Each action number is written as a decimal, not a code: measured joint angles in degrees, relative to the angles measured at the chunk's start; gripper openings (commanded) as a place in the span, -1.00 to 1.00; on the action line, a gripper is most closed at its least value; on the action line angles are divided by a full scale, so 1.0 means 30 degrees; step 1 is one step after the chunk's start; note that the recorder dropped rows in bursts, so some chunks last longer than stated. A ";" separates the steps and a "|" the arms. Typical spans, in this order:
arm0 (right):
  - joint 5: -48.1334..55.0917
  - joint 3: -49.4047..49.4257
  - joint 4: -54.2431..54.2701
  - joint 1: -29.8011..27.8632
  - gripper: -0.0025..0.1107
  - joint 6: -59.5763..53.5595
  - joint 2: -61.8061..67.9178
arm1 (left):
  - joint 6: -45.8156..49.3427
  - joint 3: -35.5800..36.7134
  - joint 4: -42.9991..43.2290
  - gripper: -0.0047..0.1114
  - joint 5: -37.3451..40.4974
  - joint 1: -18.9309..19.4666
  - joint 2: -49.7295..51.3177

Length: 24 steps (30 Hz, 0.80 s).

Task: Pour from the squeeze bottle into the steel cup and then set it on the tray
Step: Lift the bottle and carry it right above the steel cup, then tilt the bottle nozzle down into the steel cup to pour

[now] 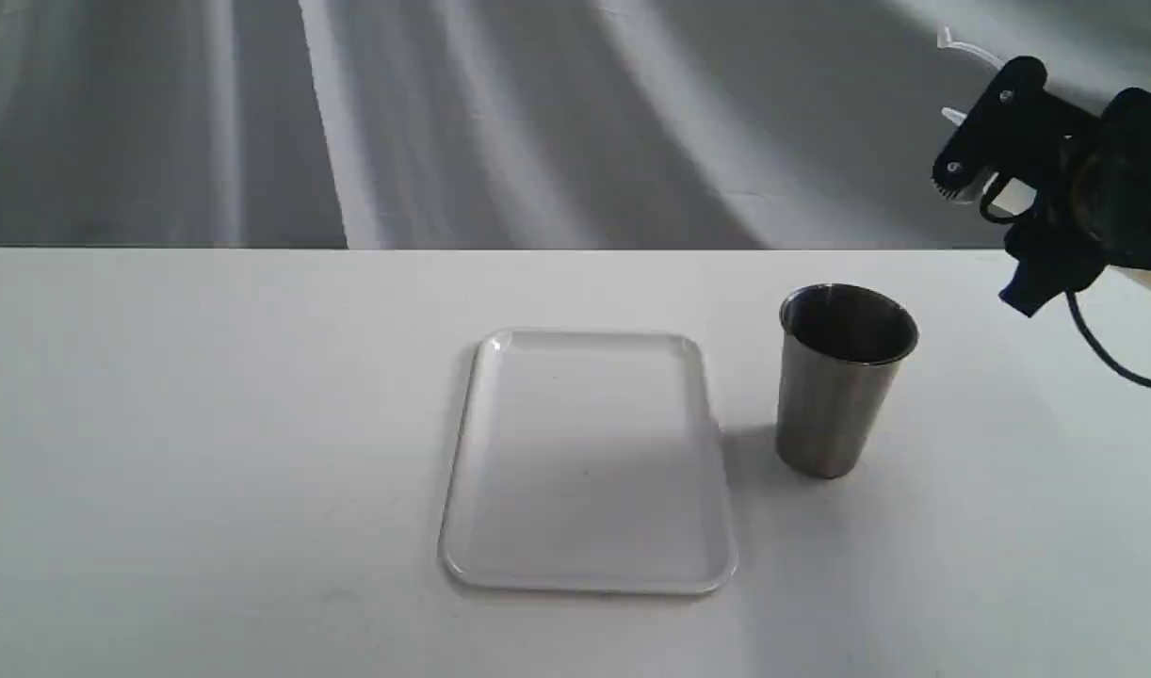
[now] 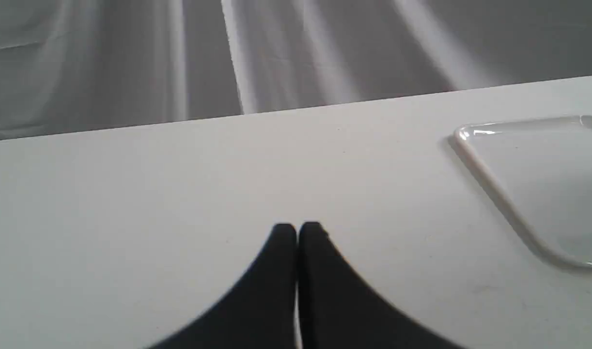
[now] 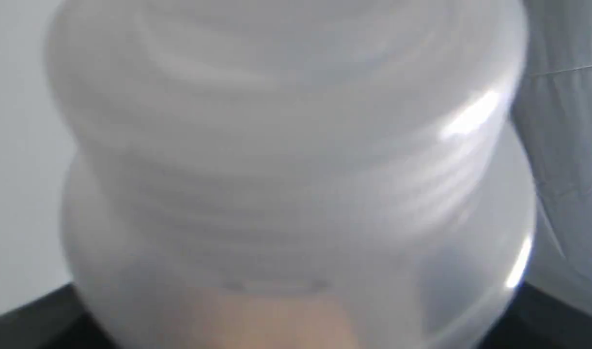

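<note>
**Bottle aloft, pour not yet begun**

Grey draped cloth (image 1: 491, 122) behind; white tabletop (image 1: 208, 452) in front, mostly bare.

- Tray (image 1: 585, 461) lies flat mid-table with nothing on it. Judged to be the waiting drop-off spot.
- Cup (image 1: 844, 395) stands upright just beside the tray's right edge, apart from it, mouth open. No liquid can be made out inside; the interior is dark.
- Right end effector (image 1: 980, 179) hangs high at the right edge, above and to the right of the cup. It is clamped around the bottle (image 3: 296, 145), black jaws either side of the translucent body.
- The bottle is held well off vertical, nozzle toward the cup side, strap sticking up. An amber tint shows low in the wrist view, near the jaws.
- The nozzle is not over the cup mouth, so the tilt looks like a carry toward the pour. A side grip on the body leaves the nozzle free.
- Left end effector (image 2: 297, 232) is over bare tabletop left of the tray, fingers pressed together, holding nothing. Likely parked clear of the working arm.
</note>
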 measured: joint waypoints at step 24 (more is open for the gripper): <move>0.0623 0.0444 -0.2185 0.1428 -0.66 -0.1639 0.0778 | 0.0000 0.0000 0.0000 -0.92 0.0000 0.0000 0.0000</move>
